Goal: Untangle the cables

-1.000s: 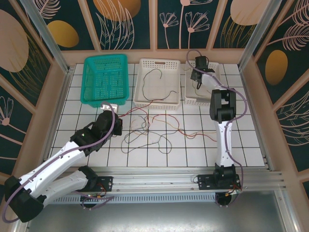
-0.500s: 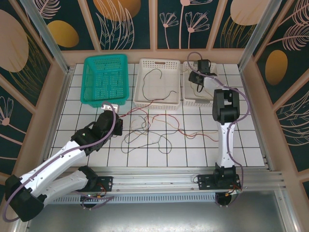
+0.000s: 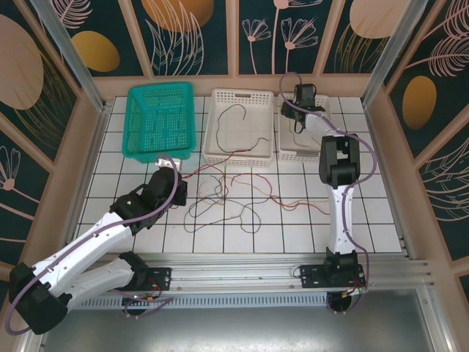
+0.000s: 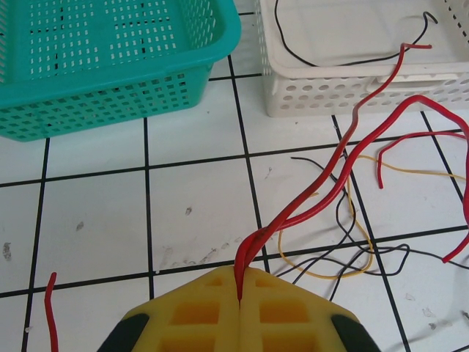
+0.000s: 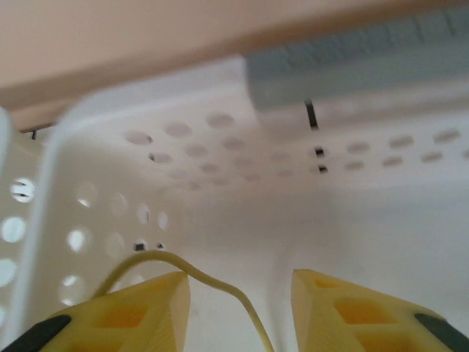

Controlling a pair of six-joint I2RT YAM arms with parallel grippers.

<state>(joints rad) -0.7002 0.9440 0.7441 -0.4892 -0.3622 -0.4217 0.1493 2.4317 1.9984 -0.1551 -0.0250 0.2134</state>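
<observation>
My left gripper (image 4: 240,293) is shut on a red cable (image 4: 344,172), pinched between the yellow fingers just in front of the teal basket (image 4: 110,81). The red cable runs right into a loose tangle of red, yellow-tan and dark cables (image 3: 234,198) on the tiles. From above, the left gripper (image 3: 178,176) sits at that tangle's left end. My right gripper (image 3: 297,110) hangs inside the right white basket (image 3: 304,152). Its jaws (image 5: 242,293) stand open, and a yellow-tan cable (image 5: 209,279) curves loosely across the gap without being pinched.
A middle white basket (image 3: 238,158) holds a dark cable (image 3: 233,110). The teal basket (image 3: 160,121) stands at the back left. The perforated basket wall (image 5: 183,147) is close ahead of the right gripper. A short red piece (image 4: 50,308) lies near the left fingers.
The right gripper has shifted slightly back and left inside the right basket and its jaws have narrowed. The left arm has stayed put with the red cable.
</observation>
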